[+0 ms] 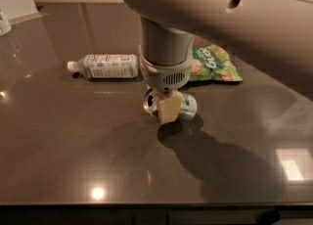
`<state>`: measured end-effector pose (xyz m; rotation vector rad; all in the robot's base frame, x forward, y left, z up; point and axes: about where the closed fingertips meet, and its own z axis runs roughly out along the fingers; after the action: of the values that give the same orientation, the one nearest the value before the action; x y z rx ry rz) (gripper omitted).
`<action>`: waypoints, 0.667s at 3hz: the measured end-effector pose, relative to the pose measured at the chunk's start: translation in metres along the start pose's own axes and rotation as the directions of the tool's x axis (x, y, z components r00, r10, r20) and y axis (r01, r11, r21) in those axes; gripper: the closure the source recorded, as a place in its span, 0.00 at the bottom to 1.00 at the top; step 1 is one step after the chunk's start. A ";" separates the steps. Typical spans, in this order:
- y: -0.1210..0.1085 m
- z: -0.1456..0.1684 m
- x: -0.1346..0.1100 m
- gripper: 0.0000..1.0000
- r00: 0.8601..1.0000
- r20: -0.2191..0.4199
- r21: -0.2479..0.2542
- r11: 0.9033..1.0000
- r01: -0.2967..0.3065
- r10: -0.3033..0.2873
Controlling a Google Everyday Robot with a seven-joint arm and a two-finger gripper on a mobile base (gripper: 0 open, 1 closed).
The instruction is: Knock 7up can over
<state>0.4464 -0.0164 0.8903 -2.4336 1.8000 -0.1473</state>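
Camera view: the scene is taken from above and in front, and much of the upper frame is filled by the arm (pixel 166 48).
Can: the can (pixel 188 106) is seen held on its side above the table (pixel 73 141), near the middle, with its round top turned to the left and its green-and-white side to the right.
Why so: the knock-over is judged not to be done yet, since the can is still held up off the table.
Gripper: the gripper (pixel 168 110) is found right at the can, its tan tip overlapping the can's middle from the camera's side; contact is made.
Gripper state: it is apart.
Arm pose: the wrist is pointed straight down at the table, with the forearm carried in from the upper right, and a broad shadow is thrown to the lower right.
Bottle: a bottle (pixel 105 66) is laid flat behind and to the left, apart from the can.
Bag: a bag (pixel 215 63) is seen behind and to the right, partly hidden by the arm.
Next: the can is to be lowered onto the table on its side and let go.
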 end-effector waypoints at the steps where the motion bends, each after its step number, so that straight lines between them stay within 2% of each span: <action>1: -0.003 0.007 -0.002 0.12 0.998 -0.053 0.005 1.000 0.026 -0.026; 2: -0.005 0.016 -0.002 0.00 0.996 -0.085 0.005 0.999 0.040 -0.039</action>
<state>0.4524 -0.0125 0.8754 -2.4956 1.7818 -0.2633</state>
